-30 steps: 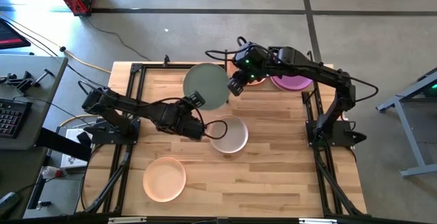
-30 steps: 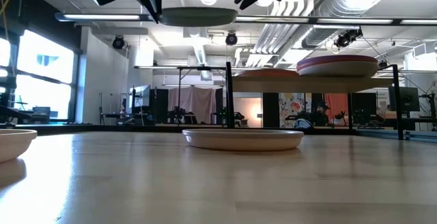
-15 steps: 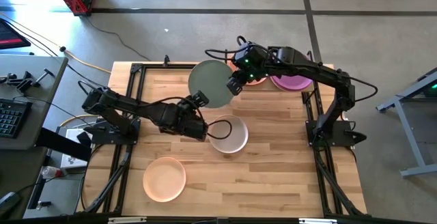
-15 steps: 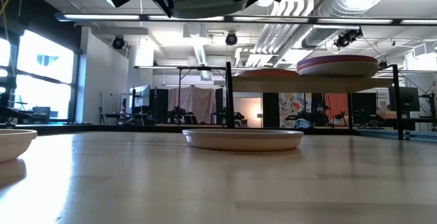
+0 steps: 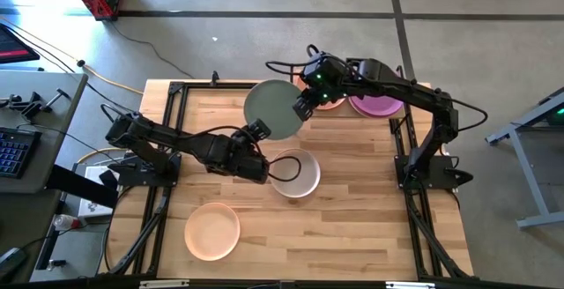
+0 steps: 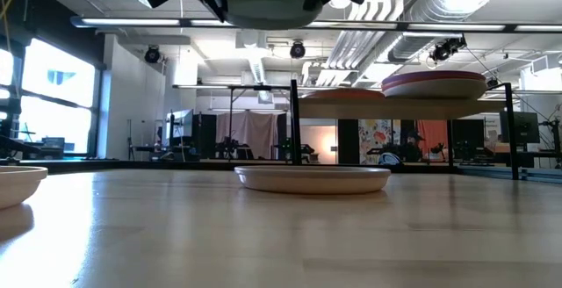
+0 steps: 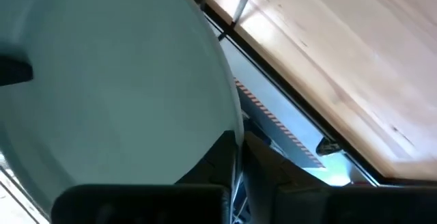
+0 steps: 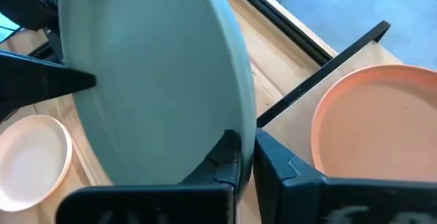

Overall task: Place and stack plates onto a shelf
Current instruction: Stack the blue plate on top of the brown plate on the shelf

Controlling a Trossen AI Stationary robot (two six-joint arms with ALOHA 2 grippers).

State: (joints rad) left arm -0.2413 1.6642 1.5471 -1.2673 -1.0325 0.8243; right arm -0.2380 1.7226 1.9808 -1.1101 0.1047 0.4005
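A sage green plate (image 5: 275, 106) hangs high above the table's far middle, and both grippers are shut on it. My left gripper (image 5: 256, 130) is at its near-left rim. My right gripper (image 5: 302, 110) is at its right rim. On the shelf (image 8: 300, 125) at the back right lie a terracotta plate (image 5: 333, 102) and a purple plate (image 5: 379, 106). A white plate (image 5: 295, 173) and a peach plate (image 5: 211, 230) rest flat on the tabletop. My left gripper pinches the green plate's near-left rim (image 7: 235, 125) between its two fingers. It comes from the table's left and near side, slanting down. The plate is lifted clear of the table. My right gripper pinches the plate's right rim (image 8: 244, 125), one finger on the upper face and one beneath. It reaches in from the table's right, slanting down. The plate hangs between the two grippers (image 6: 263, 5).
The shelf's black post (image 6: 294, 126) and frame stand just right of the green plate. The white plate lies under the left arm's forward end. Bare wood shows along the table's near right part (image 5: 370, 227).
My left gripper has turned and carried the green plate a little toward the table's right edge. The plate tipped on the way. Its right rim has come between my right gripper's fingers, which have taken hold of it.
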